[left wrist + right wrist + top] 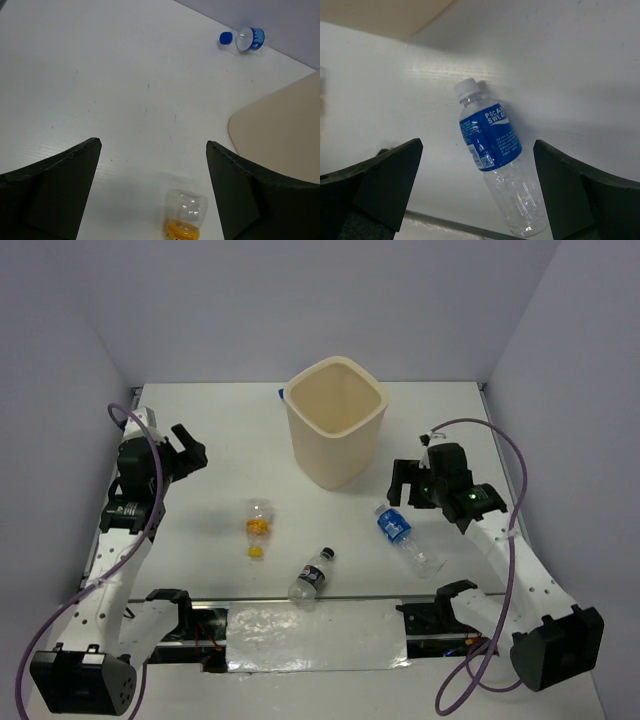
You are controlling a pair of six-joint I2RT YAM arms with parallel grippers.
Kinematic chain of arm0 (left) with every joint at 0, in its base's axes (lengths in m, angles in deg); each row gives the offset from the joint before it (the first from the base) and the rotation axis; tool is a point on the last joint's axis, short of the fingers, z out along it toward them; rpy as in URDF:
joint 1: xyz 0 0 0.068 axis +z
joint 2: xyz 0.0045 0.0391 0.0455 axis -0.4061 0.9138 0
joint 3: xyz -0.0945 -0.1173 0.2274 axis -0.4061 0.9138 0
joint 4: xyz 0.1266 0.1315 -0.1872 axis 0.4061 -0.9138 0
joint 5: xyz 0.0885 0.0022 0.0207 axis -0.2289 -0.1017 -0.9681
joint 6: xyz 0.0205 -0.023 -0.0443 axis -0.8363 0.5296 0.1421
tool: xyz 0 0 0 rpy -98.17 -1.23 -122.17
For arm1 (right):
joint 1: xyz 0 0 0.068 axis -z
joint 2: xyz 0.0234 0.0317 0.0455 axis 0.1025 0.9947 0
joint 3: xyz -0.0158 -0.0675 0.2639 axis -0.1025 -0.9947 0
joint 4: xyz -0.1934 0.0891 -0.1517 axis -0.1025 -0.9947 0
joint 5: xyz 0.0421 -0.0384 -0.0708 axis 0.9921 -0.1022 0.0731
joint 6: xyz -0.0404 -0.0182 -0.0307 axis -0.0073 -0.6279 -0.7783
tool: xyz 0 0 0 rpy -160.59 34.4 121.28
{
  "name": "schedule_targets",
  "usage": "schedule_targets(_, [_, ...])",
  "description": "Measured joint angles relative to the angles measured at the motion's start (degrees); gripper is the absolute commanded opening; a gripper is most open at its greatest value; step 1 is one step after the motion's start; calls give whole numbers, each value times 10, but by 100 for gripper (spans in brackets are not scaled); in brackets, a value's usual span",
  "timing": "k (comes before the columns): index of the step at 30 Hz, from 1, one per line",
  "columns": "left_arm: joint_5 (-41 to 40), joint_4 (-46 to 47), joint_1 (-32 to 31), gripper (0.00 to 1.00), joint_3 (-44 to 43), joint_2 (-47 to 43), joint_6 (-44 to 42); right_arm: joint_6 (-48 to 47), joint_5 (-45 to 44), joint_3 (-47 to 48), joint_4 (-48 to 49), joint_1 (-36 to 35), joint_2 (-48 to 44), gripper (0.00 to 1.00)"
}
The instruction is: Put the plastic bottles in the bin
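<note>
The cream bin (337, 420) stands upright at the back centre of the white table; its side also shows in the left wrist view (280, 130). Three bottles lie on their sides in front of it: orange-labelled (258, 525), dark-labelled (311, 578), blue-labelled (407, 538). My left gripper (192, 448) is open and empty, hovering left of and above the orange bottle (186, 215). My right gripper (400, 485) is open and empty above the blue-labelled bottle (492, 137), whose cap looks white. Another small blue-capped bottle (243, 39) lies by the back wall beside the bin.
Purple-grey walls close in the table at the back and on both sides. A shiny taped strip (315, 635) runs along the near edge between the arm bases. Purple cables loop off both arms.
</note>
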Motion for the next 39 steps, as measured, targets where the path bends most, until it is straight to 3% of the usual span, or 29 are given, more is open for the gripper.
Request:
schedule_targets(11, [38,16,0,99,21,14,-22,-12,-77,-2,-27,-92,154,100])
schedule_targets(24, [-5,13,0,99,21,40,-26,-29,-65,7,-34,-109,302,99])
schedule_targets(26, [-10,14,0,99,21,39,-26,-31,-65,8,-38,-111,316,83])
schedule_targets(27, [-11,14,0,99,21,38,-26,-31,-66,8,-40,-111,318,71])
schedule_targets(28, [-14,14,0,99,21,38,-26,-31,-65,8,-42,-111,318,52])
schedule_targets(34, [-21,12,0,99,21,36,-26,-34,-61,10,-47,-111,279,47])
schedule_targets(39, [-22,5,0,99,21,34,-25,-40,-61,48,-81,-111,164,46])
